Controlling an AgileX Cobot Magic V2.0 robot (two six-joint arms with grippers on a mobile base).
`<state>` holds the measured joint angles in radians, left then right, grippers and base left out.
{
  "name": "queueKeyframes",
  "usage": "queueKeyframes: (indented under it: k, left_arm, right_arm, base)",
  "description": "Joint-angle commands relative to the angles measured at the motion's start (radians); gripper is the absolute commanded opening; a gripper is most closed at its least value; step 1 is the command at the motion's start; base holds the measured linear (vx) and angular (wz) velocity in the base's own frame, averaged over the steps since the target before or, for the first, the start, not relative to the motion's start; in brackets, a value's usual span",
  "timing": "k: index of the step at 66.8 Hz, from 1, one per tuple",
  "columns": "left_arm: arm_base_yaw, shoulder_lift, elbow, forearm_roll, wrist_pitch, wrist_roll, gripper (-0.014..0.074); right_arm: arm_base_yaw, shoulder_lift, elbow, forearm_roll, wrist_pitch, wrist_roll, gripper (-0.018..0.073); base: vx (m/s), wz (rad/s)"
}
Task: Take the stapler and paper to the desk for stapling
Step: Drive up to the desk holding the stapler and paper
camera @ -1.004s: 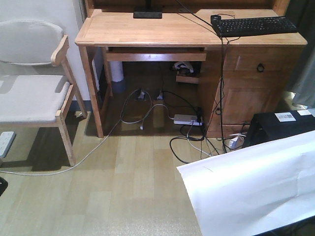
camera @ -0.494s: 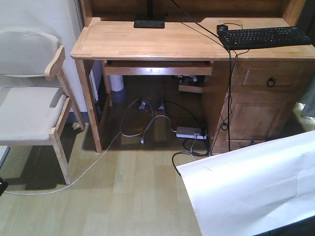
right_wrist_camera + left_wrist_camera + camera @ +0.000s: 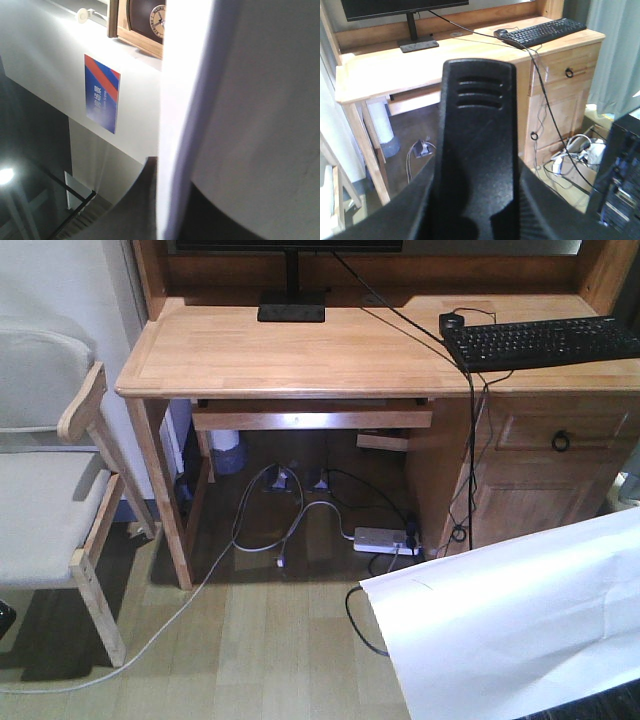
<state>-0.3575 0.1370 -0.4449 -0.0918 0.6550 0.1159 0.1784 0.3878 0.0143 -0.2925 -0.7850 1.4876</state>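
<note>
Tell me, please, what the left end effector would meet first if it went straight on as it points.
Probably the desk, at its bare top beside the keyboard; depth is unclear, but nothing shows between.

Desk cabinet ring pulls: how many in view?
2. Upper ring pull on the drawer below the keyboard; lower ring pull on the cabinet door. The cabinet's bottom is partly hidden, so more are possible.

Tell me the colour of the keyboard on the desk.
The keyboard is black, clearest in the exterior front-facing view.
</note>
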Motion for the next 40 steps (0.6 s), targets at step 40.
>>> queueKeyframes:
  k: [40]
  left_arm:
    - [-0.002, 0.012, -0.031, -0.011, -0.117, -0.003, -0.0007]
  right_arm:
    - [0.001, 0.004, -0.029, 0.007, -0.069, -0.003, -0.0005]
  base:
    - [0.29, -0.02]
